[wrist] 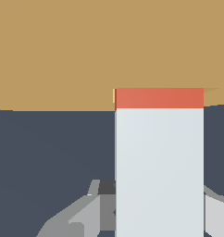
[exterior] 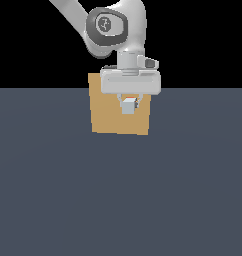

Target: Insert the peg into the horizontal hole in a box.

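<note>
Most of the peg's (wrist: 158, 162) orange-red half sits inside the box (wrist: 63, 51); the gripper (exterior: 129, 104) clamps its grey end, so slight misalignment could jam it.

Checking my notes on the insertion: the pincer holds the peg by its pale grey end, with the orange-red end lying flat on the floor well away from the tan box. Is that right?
Not quite. The pincer does hold the peg by its pale grey part, but the orange-red end is not lying away on the floor: the wrist view shows it right at the tan box.
</note>
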Tool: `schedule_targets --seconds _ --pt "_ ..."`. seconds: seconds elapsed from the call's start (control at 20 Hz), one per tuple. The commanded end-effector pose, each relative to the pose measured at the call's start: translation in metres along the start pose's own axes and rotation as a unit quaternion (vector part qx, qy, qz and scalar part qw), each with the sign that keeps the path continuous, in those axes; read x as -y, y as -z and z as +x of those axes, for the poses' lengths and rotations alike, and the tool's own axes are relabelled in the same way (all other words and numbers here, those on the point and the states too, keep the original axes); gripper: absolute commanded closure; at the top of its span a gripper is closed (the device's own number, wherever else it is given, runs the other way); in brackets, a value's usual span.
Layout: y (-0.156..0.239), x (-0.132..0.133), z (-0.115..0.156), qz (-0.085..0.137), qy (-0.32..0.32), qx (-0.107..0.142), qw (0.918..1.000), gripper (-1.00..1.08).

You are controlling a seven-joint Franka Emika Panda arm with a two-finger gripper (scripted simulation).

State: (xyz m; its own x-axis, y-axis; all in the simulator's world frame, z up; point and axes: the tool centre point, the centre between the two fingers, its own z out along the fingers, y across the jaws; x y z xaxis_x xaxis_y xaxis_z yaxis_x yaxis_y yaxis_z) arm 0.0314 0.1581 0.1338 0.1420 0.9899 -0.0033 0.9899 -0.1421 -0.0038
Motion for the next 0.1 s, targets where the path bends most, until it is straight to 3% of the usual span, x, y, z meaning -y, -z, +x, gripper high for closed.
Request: schedule_targets --seconds 0.0,0.05 --pt "0.0017 -0.0018 0.0077 -0.003 0.001 -0.002 1.0 1.08" --pt "0.0017 -0.0019 0.0076 -0.003 0.001 -0.002 1.0 1.08"
